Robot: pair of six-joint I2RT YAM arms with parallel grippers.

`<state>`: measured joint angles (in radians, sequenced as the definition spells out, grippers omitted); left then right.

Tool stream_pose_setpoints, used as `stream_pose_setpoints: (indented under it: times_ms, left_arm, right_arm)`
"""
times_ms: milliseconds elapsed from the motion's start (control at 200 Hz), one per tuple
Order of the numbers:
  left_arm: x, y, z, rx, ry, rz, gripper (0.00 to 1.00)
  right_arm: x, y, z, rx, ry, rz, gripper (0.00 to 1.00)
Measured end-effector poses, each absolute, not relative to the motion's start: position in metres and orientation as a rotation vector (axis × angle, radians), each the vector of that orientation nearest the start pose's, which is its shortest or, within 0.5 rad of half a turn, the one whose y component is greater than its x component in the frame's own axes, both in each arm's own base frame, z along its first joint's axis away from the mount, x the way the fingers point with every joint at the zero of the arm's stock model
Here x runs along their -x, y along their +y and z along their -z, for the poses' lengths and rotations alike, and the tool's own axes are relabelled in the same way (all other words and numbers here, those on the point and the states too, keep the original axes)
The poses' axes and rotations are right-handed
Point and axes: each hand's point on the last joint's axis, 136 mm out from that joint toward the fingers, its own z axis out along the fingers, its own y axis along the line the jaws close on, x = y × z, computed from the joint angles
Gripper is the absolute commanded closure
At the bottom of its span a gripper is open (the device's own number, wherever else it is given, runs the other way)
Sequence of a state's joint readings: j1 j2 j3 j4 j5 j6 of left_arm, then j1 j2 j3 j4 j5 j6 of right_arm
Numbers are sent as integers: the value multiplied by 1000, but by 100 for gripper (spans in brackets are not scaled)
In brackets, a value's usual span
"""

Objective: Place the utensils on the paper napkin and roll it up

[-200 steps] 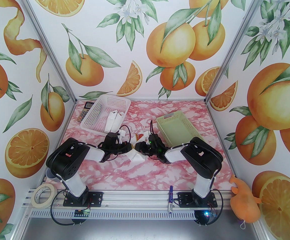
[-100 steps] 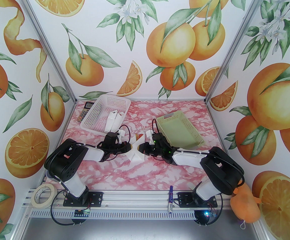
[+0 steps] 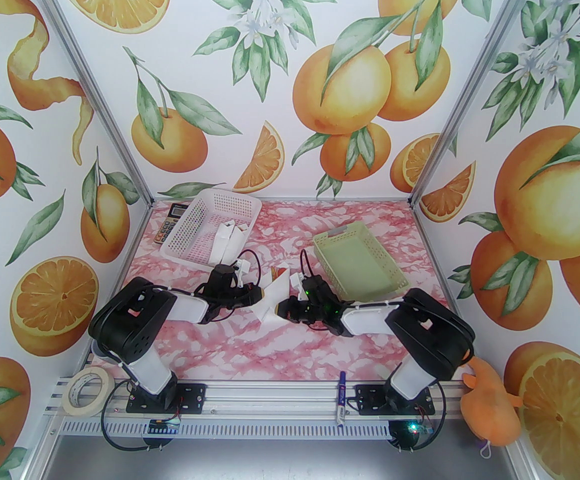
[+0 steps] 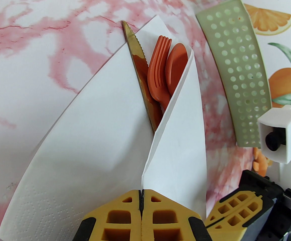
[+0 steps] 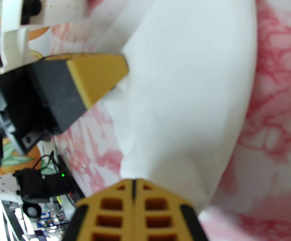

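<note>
On the pink-marbled bench, a white perforated basket sits at the far left with a few white folded paper pieces standing in it, and a calculator lies just beside its left corner. A pale green perforated basket lies at the far right, well apart from the white one. Along the near metal rail are a roll of cream tape at the left end, a blue-and-white marker toward the right and an orange plush toy at the right end, and the walls carry an orange-fruit print.
</note>
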<state>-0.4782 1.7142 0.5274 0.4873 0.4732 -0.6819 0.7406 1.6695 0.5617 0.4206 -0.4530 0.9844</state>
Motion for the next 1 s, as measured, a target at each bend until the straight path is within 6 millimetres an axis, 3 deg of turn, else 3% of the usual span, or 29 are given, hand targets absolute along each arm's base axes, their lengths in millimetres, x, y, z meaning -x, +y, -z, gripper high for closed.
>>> stream_pose_setpoints:
  times_ms: [635, 1001]
  left_arm:
    - [-300, -243, -20, -29, 2450, 1101, 100]
    - [-296, -242, -20, -32, 2429, 1110, 100]
  right_arm:
    - [-220, 307, -20, -23, 2652, -1248, 100]
    - [-214, 300, -21, 0, 2666, -1215, 100]
